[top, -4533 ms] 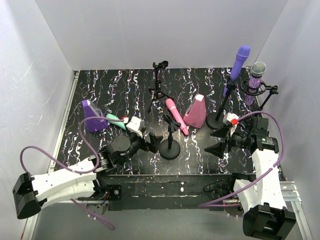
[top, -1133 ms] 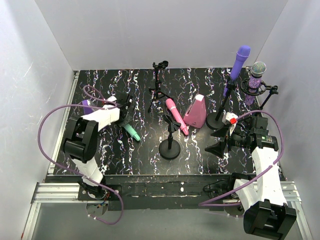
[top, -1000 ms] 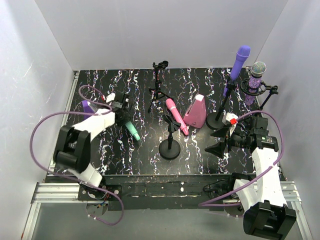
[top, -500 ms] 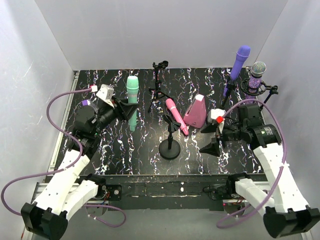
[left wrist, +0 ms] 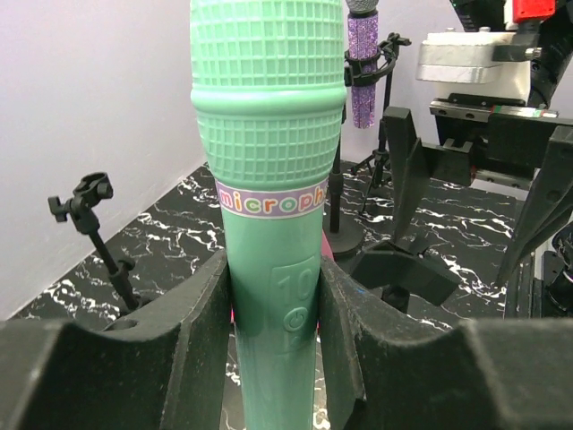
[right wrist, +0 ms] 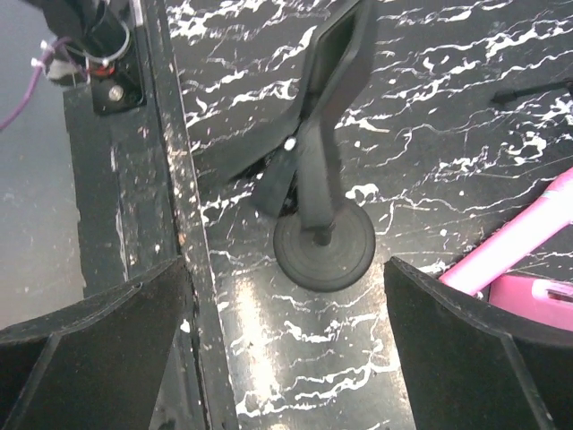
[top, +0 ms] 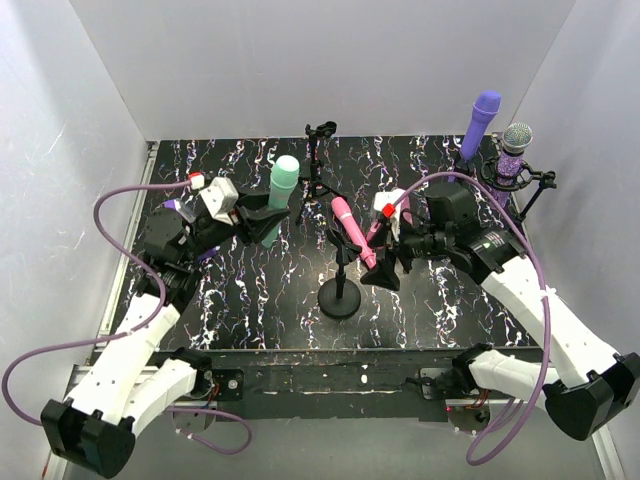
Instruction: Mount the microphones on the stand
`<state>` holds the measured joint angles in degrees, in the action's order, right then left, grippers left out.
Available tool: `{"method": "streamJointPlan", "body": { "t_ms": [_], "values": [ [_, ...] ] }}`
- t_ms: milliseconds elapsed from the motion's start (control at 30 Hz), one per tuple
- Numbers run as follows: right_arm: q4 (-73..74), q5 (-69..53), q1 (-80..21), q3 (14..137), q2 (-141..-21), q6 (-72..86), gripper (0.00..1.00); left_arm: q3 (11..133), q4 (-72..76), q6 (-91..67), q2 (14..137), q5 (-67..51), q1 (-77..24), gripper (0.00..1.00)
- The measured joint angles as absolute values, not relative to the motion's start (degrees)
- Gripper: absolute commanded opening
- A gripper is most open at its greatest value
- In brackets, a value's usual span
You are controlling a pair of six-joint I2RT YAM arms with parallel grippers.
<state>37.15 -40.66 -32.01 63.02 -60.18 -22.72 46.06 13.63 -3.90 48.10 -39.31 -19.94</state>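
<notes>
My left gripper [top: 262, 220] [left wrist: 273, 309] is shut on the handle of the mint green microphone [top: 280, 192] [left wrist: 269, 170], held up off the table with its head tilted up and right. The pink microphone [top: 352, 231] [right wrist: 524, 235] leans by the short round-base stand [top: 340, 292] [right wrist: 323, 242]. Open and empty, my right gripper [top: 385, 262] [right wrist: 286, 345] hangs just right of that stand. The plain purple microphone [top: 483, 112] and the glittery purple one [top: 516, 142] [left wrist: 362, 72] sit in stands at the back right. A bare tripod stand [top: 318, 165] [left wrist: 88, 208] is at the back centre.
A purple wedge block [top: 172, 207] peeks out behind my left arm, and a pink wedge block [top: 377, 226] [right wrist: 535, 297] is mostly hidden by my right arm. White walls close in the table; its front rail [right wrist: 168, 179] runs below my right gripper.
My left gripper has lifted the mint green microphone off the table and carried it right toward the tripod stand. My right arm has swung left to the short stand, still open.
</notes>
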Motion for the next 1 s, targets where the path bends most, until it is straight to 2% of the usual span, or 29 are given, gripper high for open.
{"method": "streamJointPlan", "body": {
  "t_ms": [267, 667, 800, 900, 1000],
  "values": [
    [29.89, -37.19, -35.14, 66.37, -62.3, -10.63, 0.98, 48.53, 17.3, -3.73, 54.41, -40.69, -21.19, 0.0],
    [27.0, -26.39, -40.32, 69.06, -64.53, 0.03, 0.97, 47.79, 18.83, -5.17, 51.92, -39.11, -21.96, 0.0],
    [26.65, -22.55, -42.13, 72.25, -67.37, 0.25, 0.89, 46.22, 17.96, -5.56, 48.99, -37.65, -22.0, 0.0],
    [26.52, -20.58, -43.4, 74.06, -68.77, -0.47, 0.79, 45.04, 15.53, -5.39, 45.82, -36.4, -22.0, 0.0],
    [26.89, -19.38, -43.99, 74.89, -68.93, -1.54, 0.46, 44.62, 12.16, -4.78, 42.19, -35.51, -22.0, 0.0]
  ]
}}
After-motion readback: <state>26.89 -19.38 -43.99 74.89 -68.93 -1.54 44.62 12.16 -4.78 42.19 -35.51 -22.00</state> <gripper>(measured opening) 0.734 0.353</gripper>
